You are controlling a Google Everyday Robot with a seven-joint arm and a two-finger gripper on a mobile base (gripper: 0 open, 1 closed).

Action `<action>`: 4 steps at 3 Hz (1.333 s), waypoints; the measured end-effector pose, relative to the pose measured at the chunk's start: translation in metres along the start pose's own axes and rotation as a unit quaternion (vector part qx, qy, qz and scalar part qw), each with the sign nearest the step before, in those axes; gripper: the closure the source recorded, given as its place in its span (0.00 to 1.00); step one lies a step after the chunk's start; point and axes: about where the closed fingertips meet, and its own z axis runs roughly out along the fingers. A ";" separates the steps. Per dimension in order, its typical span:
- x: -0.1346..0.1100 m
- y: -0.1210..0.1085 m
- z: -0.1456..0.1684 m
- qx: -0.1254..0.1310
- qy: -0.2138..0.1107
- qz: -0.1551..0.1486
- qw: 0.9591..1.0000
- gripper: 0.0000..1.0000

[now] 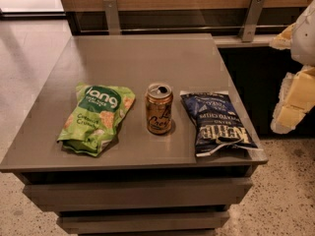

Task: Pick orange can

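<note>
The orange can (159, 108) stands upright on the grey table (138, 58), near the front and about midway across. It is orange-gold with dark cursive lettering and a silver top with a pull tab. It stands between two snack bags and touches neither. My gripper (291, 82), white with pale yellow parts, is at the right edge of the camera view. It hangs off the table's right side, well to the right of the can and apart from it.
A green snack bag (96, 118) lies left of the can. A dark blue chip bag (216, 122) lies right of it, near the table's right front corner. A wooden wall panel with metal brackets (252, 16) runs behind the table. Speckled floor surrounds it.
</note>
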 end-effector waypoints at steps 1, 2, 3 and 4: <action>0.000 0.000 0.000 0.000 0.000 0.000 1.000 0.00; -0.003 -0.004 -0.002 0.008 -0.025 -0.011 1.000 0.00; -0.013 -0.017 0.006 0.005 -0.092 -0.007 0.996 0.00; -0.048 -0.022 0.023 -0.026 -0.175 -0.009 0.984 0.00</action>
